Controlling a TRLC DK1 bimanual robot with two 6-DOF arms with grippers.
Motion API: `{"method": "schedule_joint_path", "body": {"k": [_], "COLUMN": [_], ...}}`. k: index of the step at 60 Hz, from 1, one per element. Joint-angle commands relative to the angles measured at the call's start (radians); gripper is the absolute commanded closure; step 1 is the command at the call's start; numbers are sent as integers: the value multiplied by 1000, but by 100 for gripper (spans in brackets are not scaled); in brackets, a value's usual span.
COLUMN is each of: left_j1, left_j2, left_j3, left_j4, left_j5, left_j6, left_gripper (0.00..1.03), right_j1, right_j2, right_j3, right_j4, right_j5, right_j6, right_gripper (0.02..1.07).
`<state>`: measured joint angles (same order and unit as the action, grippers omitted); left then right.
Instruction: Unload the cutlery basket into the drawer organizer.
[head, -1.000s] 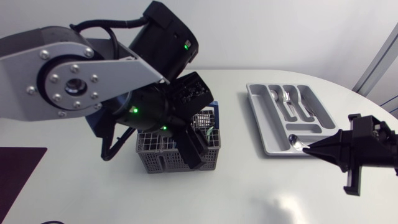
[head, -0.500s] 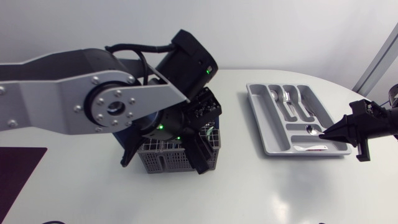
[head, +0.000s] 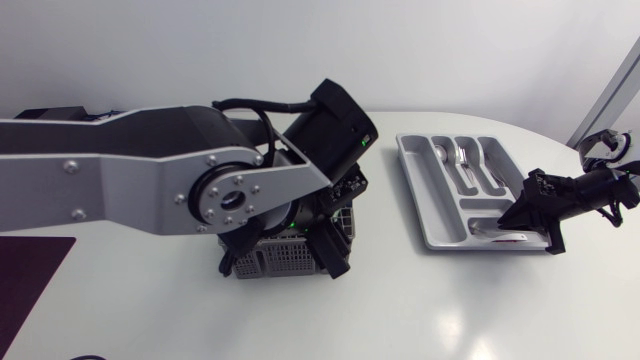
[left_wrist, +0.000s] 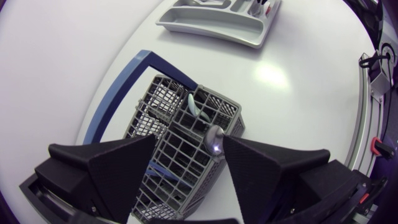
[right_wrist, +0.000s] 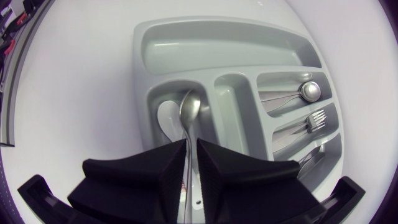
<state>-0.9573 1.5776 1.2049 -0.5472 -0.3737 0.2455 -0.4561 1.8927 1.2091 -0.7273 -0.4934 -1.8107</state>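
The grey wire cutlery basket (head: 280, 262) (left_wrist: 180, 146) stands at mid-table, mostly hidden under my left arm in the head view. My left gripper (head: 333, 252) (left_wrist: 189, 165) hangs open just above it, with a fingertip on either side of an upright spoon (left_wrist: 213, 140). A pale teal handle (left_wrist: 196, 106) and a blue piece (left_wrist: 163, 170) also stand in the basket. The grey drawer organizer (head: 420, 195) (right_wrist: 217, 28) lies to the right. My right gripper (head: 520, 215) (right_wrist: 191, 158) is shut on a spoon (right_wrist: 189, 112) whose bowl lies in the near cross compartment.
The organizer's long compartments hold a spoon (right_wrist: 309, 91) and forks (right_wrist: 314, 121). A blue handle-like frame is at the back of the basket. A dark mat (head: 30, 270) sits at the table's left edge.
My right gripper has moved in over the organizer and lowered its spoon into the near compartment. My left arm has swung right and down, over the basket.
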Motion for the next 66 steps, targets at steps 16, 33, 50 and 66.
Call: {"method": "schedule_joint_path", "body": {"k": [16,33,50,66], "left_j1": [-38,-70,-130,-207], "left_j2": [47,81,94,91], "left_j3": [-36,-34,62,124], "left_j4": [20,58,6,-77], "left_j5": [-90,-223,-329,-429], "left_j6": [-51,-69,-68,-74], "left_gripper": [22,22,22,22], "right_j1": [2,0,-4,14], "right_j2": [-35,-270,-411,-488], "right_j3": [-56,-237,-375,-425], "right_j4": [58,123,134,137], "right_j5": [-1,-108,-146,-160], "right_j6": [5,116,134,179], "right_gripper": [57,27,7,7]}}
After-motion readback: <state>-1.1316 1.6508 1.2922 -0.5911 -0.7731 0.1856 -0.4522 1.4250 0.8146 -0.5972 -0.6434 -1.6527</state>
